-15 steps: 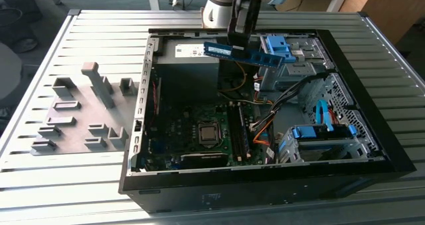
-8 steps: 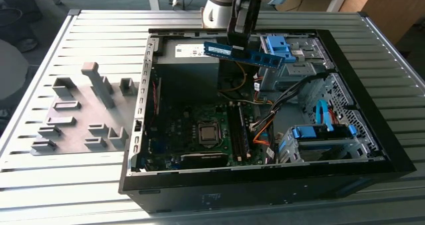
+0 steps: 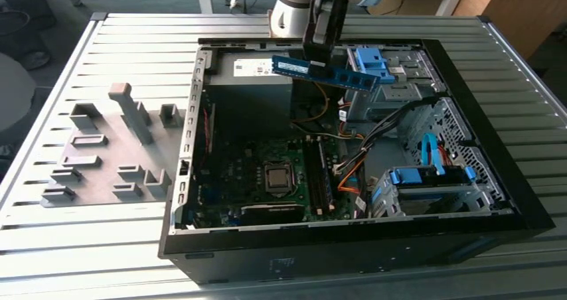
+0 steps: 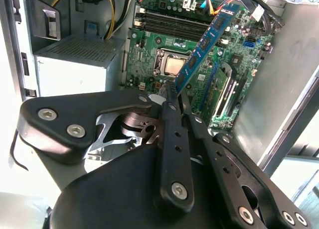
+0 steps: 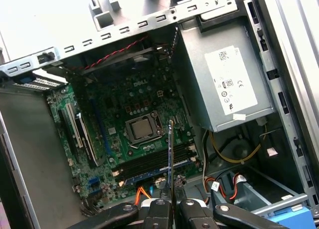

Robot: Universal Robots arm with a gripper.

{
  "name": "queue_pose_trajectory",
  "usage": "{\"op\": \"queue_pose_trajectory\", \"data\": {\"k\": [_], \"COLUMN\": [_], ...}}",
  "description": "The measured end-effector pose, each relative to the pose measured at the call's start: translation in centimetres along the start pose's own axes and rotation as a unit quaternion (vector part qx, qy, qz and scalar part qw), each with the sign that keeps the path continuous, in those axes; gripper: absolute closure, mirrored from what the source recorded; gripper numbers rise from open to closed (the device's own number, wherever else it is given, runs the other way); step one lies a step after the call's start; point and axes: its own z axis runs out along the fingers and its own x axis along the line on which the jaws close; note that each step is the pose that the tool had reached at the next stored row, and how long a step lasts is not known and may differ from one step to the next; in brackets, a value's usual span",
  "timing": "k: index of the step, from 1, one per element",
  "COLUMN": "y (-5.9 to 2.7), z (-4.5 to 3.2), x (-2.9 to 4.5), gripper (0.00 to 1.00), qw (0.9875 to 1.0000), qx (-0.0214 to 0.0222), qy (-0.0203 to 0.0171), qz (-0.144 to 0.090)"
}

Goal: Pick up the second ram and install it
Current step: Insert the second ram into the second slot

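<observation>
The second ram [image 3: 341,75] is a thin blue board with dark chips, and my gripper [image 3: 317,56] is shut on it near its middle. It hangs roughly level above the back of the open computer case [image 3: 354,243], well above the motherboard [image 3: 257,174]. In the second wrist view the ram [image 4: 205,44] sticks out from the gripper [image 4: 177,93] over the board. In the first wrist view the ram [image 5: 170,149] shows edge-on, rising from the gripper [image 5: 171,191] over the long dark memory slots [image 5: 149,164] beside the processor socket [image 5: 143,128].
Grey holder blocks [image 3: 106,154] stand on the slatted table at the exterior view's left. Inside the case are the grey power supply [image 5: 229,84], coloured cables [image 3: 354,160] and drive bays with blue latches [image 3: 425,180] at the exterior view's right.
</observation>
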Motion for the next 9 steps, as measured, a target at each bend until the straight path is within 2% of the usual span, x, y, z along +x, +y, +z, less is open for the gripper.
{"op": "queue_pose_trajectory", "data": {"k": [9], "y": [0.00], "z": [0.00], "x": [0.00], "gripper": [0.86], "qw": [0.9997], "qx": [0.0003], "qy": [-0.0002], "qz": [0.025]}}
